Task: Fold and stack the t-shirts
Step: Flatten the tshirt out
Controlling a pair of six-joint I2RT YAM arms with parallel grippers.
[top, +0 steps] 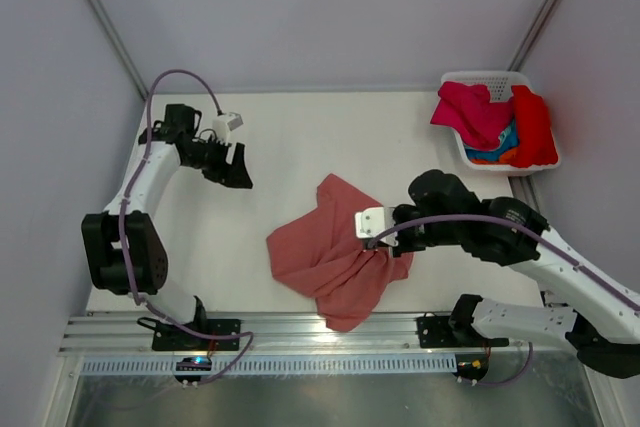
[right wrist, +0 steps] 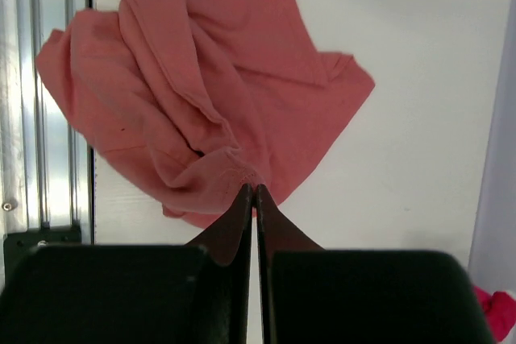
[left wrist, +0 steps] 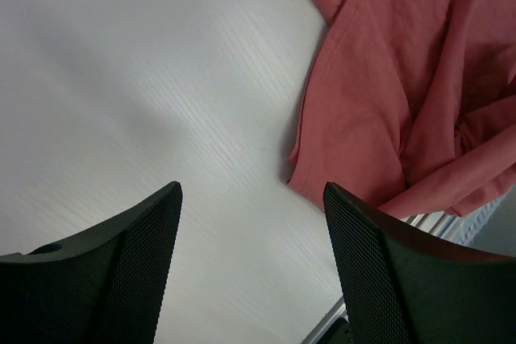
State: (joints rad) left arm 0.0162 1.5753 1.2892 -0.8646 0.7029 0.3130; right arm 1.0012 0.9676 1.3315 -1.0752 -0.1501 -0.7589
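A salmon t-shirt [top: 330,252] [right wrist: 210,62] lies crumpled in the middle of the table, its near part bunched into folds. My right gripper [top: 380,250] [right wrist: 255,188] is at the shirt's right edge, shut on a stitched hem pinched between its fingertips. Far to the left, my left gripper [top: 233,171] [left wrist: 251,187] hangs open above bare table with nothing between its fingers; the salmon t-shirt [left wrist: 387,78] shows to its right. More t-shirts are heaped in the basket: magenta [top: 470,112], red [top: 535,127], blue [top: 507,141] and orange [top: 488,159].
The white plastic basket [top: 478,77] stands at the table's back right corner. An aluminium rail [top: 300,332] [right wrist: 48,118] runs along the near edge between the arm bases. Grey walls close in the left, back and right sides.
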